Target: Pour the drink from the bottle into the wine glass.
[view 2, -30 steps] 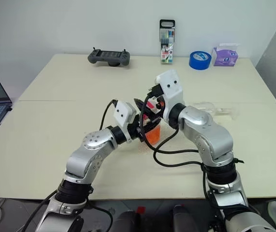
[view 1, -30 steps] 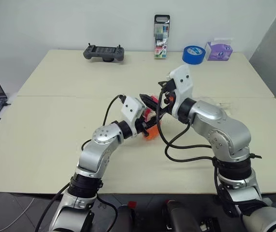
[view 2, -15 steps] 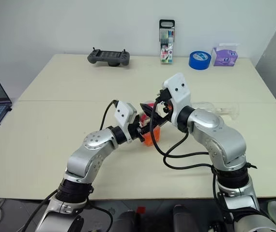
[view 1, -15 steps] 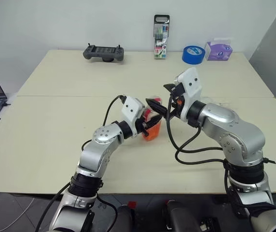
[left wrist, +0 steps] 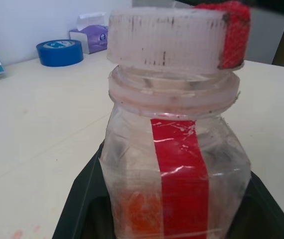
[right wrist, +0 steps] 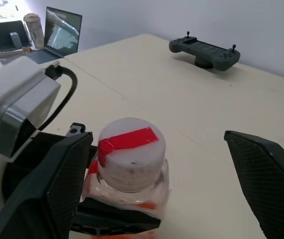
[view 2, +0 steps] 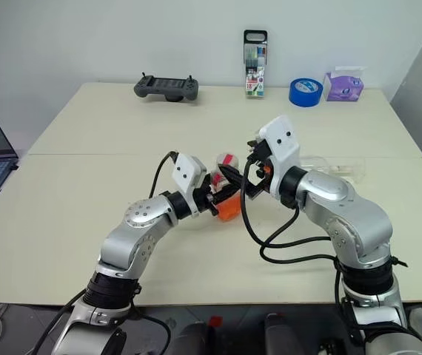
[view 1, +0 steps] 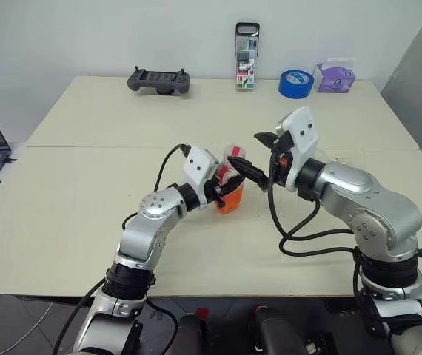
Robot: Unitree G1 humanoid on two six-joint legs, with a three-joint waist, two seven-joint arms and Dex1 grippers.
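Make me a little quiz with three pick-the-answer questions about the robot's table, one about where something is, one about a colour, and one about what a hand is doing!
1. Where is the roll of tape?
A. at the far edge of the table
B. beside the laptop
C. on the bottle

2. What colour is the drink?
A. green
B. orange
C. blue

3. What is the left gripper doing?
A. hanging open
B. holding the bottle
C. lifting the controller

Answers:
1 A, it sits beside the tissue box.
2 B, orange shows low in the bottle.
3 B, its fingers clamp the bottle's body.

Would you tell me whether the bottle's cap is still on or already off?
Still on. The red-and-white cap sits on the neck of the bottle, which the left gripper holds upright.
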